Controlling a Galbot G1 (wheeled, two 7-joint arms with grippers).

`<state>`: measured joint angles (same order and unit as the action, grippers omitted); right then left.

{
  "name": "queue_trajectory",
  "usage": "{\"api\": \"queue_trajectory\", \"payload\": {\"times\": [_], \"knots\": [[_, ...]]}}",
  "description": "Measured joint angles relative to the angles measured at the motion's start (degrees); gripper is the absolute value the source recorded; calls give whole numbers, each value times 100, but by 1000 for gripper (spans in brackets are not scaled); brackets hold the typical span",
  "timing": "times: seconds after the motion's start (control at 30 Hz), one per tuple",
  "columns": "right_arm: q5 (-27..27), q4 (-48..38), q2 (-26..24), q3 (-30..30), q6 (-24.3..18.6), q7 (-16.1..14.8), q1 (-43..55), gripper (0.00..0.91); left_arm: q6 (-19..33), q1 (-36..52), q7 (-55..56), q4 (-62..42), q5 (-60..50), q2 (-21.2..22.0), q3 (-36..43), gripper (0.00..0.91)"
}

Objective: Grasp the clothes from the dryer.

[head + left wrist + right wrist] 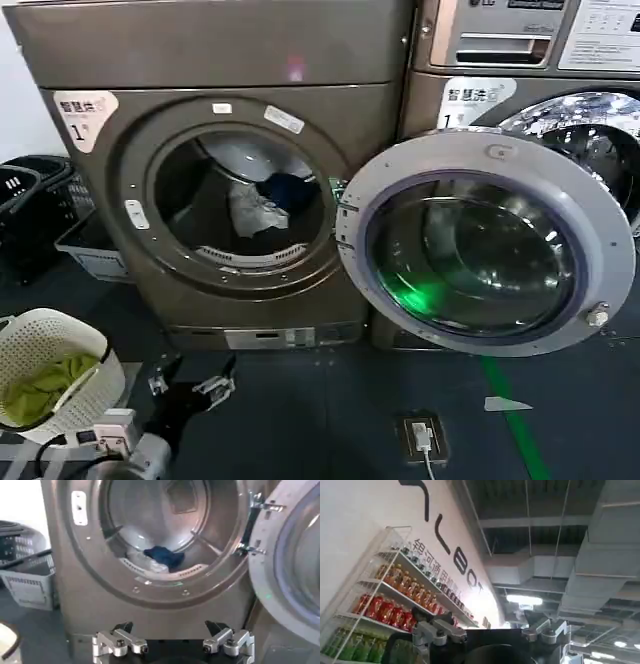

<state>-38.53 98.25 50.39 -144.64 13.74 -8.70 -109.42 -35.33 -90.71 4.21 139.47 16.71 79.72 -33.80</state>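
Hovering low before the dryer (230,190), the left hand (188,385) has its fingers spread apart and empty. Well beyond it, the clothes (262,205) lie inside the drum near the port's lower rim. Farther right, the right hand (490,632) points ceilingward, fingers parted, holding nothing.

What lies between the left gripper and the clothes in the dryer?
In the head view: bare dark floor, then the dryer's front panel and port rim separate the open left gripper from the clothes.
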Motion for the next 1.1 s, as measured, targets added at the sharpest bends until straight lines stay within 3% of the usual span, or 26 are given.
{"api": "queue_trajectory", "payload": {"times": [1.1], "knots": [[-79,-25,61,25,-390,-144,8,907,417,63,-85,-84,-272,21,43,907]]}}
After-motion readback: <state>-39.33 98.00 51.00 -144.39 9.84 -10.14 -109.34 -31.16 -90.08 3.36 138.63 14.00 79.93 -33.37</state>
